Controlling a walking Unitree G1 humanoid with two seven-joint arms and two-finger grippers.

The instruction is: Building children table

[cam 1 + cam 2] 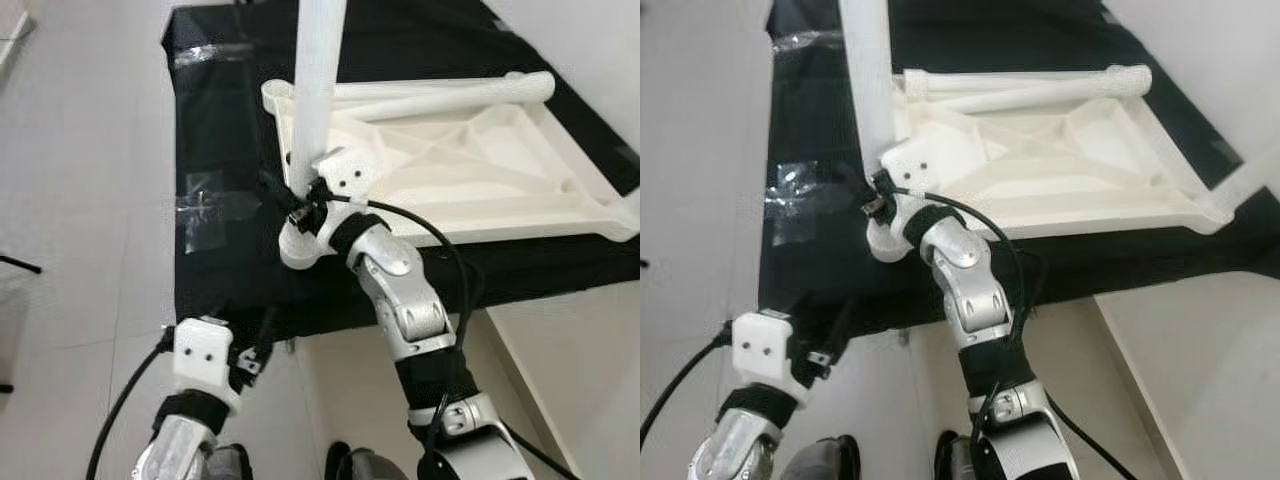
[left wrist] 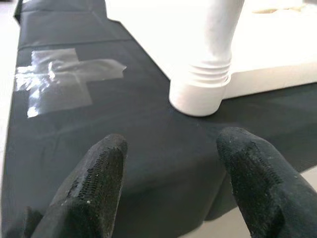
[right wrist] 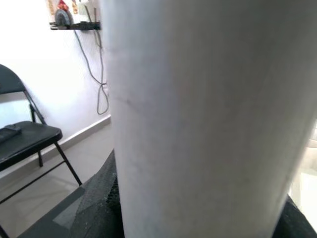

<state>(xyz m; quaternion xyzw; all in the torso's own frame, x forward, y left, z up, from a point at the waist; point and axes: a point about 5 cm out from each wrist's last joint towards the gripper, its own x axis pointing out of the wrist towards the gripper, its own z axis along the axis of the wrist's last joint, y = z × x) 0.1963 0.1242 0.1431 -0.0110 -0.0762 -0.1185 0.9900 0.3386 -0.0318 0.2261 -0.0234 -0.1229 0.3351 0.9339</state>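
Head views, task thing: you see the white table top (image 1: 470,165) lying underside up on the black-covered counter (image 1: 230,110), toward its right side.
Head views, leg: a white table leg (image 1: 318,80) stands upright at the top's near left corner, its round base close to the counter's front edge; a second leg (image 1: 450,95) lies along the top's far side.
Head views, right gripper (image 1: 300,195): its jaws are clamped round the upright leg low down.
Head views, left gripper (image 1: 262,345): low, just off the counter's front edge, over the pale tiled floor (image 1: 80,200).
Head views, surface: clear tape patches (image 1: 215,205) lie on the cloth near the left edge.
Left wrist view: your jaws stand wide apart and hold nothing; the leg's ribbed base (image 2: 200,87) is beyond them.
Right wrist view: the leg is close up; a black folding chair (image 3: 25,134) and a white wall (image 3: 49,74) lie behind.
Writing: no readable lettering.
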